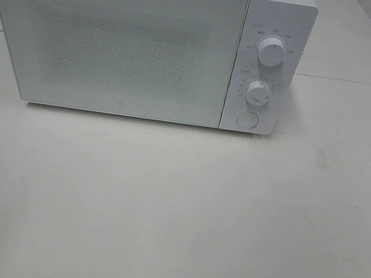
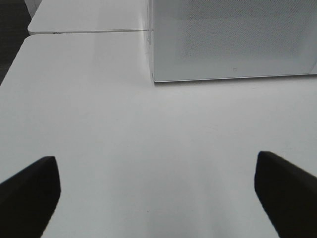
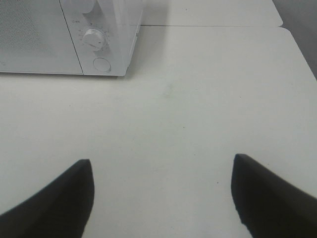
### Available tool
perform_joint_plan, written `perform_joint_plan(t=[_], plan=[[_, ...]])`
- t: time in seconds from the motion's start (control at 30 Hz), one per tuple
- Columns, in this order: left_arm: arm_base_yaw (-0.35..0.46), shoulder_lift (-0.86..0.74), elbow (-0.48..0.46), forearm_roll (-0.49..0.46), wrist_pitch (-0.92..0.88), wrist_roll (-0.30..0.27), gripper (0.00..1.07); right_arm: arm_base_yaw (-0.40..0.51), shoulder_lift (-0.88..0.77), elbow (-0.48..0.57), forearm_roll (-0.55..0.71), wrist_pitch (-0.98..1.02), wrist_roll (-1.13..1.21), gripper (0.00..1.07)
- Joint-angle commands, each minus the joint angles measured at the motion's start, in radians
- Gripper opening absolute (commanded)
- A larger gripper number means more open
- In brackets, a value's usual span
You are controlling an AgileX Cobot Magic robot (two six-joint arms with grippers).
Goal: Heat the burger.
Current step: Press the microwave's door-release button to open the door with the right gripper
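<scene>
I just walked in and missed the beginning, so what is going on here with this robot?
A two-arm robot faces a white microwave that stands on a white table. Its door is closed. The left gripper and the right gripper both hover open and empty over the table in front of it, touching nothing. No burger shows in any view; whether one is inside the microwave, I cannot tell.

Left pincer (image 2: 156,171) and right pincer (image 3: 162,166), each with dark jaws wide apart, angled forward and down.
</scene>
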Motion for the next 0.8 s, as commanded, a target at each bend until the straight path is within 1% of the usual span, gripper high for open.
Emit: perform_joint_plan(t=[0.03, 0.8], plan=[[0.004, -0.018, 0.004, -0.006, -0.011, -0.005, 1.00, -0.007, -0.026, 0.002, 0.003, 0.001, 0.000, 0.75], [0.004, -0.018, 0.004, -0.006, -0.012, -0.005, 0.99, -0.007, -0.026, 0.002, 0.003, 0.001, 0.000, 0.75]])
